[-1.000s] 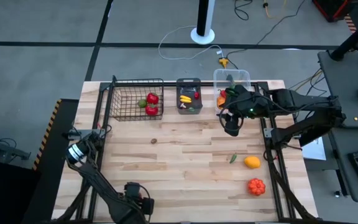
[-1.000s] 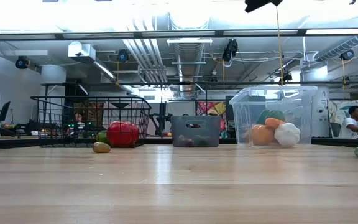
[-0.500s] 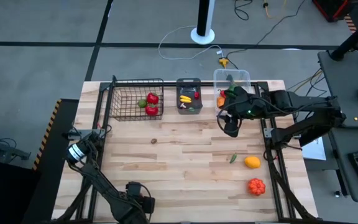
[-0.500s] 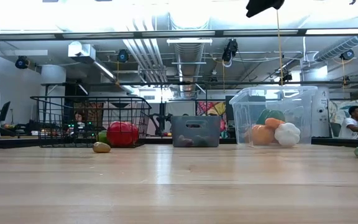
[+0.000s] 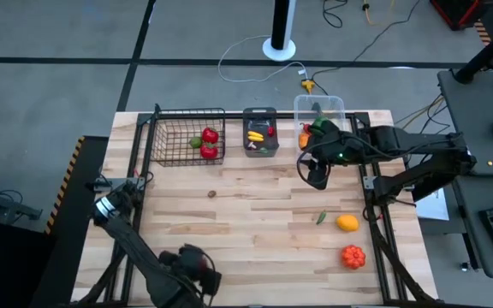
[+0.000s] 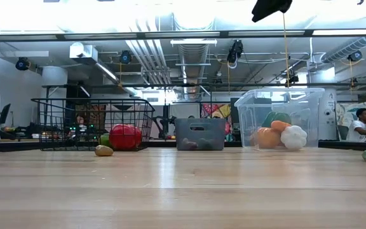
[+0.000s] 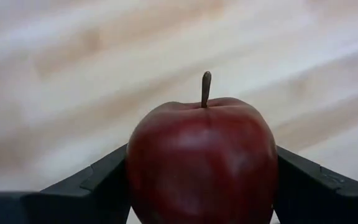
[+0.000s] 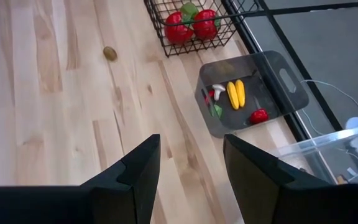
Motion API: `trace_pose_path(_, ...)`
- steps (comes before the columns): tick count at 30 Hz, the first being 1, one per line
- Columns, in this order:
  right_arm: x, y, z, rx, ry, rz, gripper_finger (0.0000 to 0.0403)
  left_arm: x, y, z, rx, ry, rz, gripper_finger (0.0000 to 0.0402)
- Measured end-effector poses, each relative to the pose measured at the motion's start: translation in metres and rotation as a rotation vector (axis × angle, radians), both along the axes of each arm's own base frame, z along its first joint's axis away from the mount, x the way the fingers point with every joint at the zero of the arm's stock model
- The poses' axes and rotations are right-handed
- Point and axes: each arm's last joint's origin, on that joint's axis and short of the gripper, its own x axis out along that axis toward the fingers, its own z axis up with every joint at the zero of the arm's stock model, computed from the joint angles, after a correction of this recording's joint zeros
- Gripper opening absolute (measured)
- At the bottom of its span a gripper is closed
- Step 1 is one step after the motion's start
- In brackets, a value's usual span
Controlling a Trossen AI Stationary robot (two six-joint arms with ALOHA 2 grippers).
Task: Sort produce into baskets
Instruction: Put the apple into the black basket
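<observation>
High view: the wooden table (image 5: 229, 214) carries three containers along its far edge, a black wire basket (image 5: 168, 137) with red and green pieces, a small grey bin (image 5: 261, 131) with yellow and red ones, and a clear tub (image 5: 319, 109) at the right. The right gripper (image 5: 317, 174) hangs above the table just in front of the tub. Loose produce lies on the right: a small green piece (image 5: 321, 218), a yellow fruit (image 5: 347, 223) beside it and an orange-red pumpkin-like piece (image 5: 353, 256) nearer the front. A small brown piece (image 5: 212, 194) sits alone in front of the basket. The left gripper (image 5: 197, 263) is at the table's front edge.

Low view: the tub (image 6: 281, 119) holds orange, green and white pieces; the brown piece (image 6: 103, 151) rests near the basket (image 6: 94, 124). A seated person shows far right in the room behind.

Left wrist view: the claw is clamped on a dark red apple (image 7: 202, 165), one finger (image 7: 89, 180) pressed against each side, stem up, with blurred table beyond.

Right wrist view: the fingers (image 8: 138, 168) stand apart with nothing between them, looking down at the bin (image 8: 250, 93) and basket (image 8: 191, 25).

Judged from here, the apple is round and smooth, so a quick swing toward a basket might roll it out of the grip. The right arm hangs near the containers, so both arms could crowd each other there.
</observation>
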Motion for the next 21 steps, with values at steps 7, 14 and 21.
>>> trace_pose_path(7,0.008,0.0,-0.012,-0.014,-0.026,0.022,0.0169,0.022,0.033,0.062,0.224,-0.151,-0.227,0.028)
trace_pose_path(14,0.01,0.0,-0.024,-0.019,-0.004,0.029,0.0169,0.059,0.092,0.09,0.446,-0.09,-0.433,0.028)
trace_pose_path(21,0.013,0.001,-0.028,-0.019,-0.028,0.028,0.0169,0.075,0.171,0.103,0.618,0.078,-0.476,0.028)
